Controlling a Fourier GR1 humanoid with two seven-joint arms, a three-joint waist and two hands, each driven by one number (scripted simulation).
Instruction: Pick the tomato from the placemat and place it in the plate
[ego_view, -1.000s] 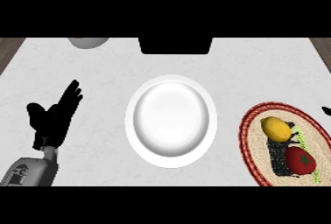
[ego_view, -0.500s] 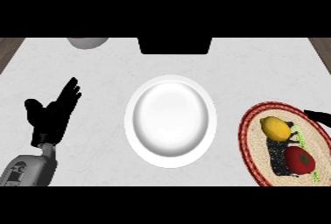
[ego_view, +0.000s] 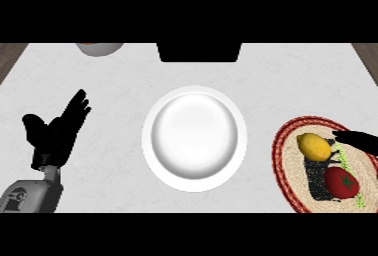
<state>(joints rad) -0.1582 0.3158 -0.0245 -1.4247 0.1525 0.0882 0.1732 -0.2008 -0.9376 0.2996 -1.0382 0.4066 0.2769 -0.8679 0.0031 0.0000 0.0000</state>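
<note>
Two fruits are lying on the round woven red-rimmed placemat (ego_view: 286, 167) at the right of the white bench (ego_view: 295, 75): a yellow lemon (ego_view: 314, 147) and, nearer me, the smooth red tomato (ego_view: 342, 182). My right hand (ego_view: 358, 138) is showing at the edge just beside the lemon; spread or not, I cannot tell. My left hand (ego_view: 59, 132) is resting spread at the left. I am judging the tomato light, slippery and easily bruised, best cradled round its middle.

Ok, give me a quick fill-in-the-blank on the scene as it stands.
The ___ tomato lies on the round woven placemat beside the yellow lemon.
The round white plate holds ___.
The black hand over the placemat's edge is the robot's ___ one.
Missing: red; nothing; right.
</note>
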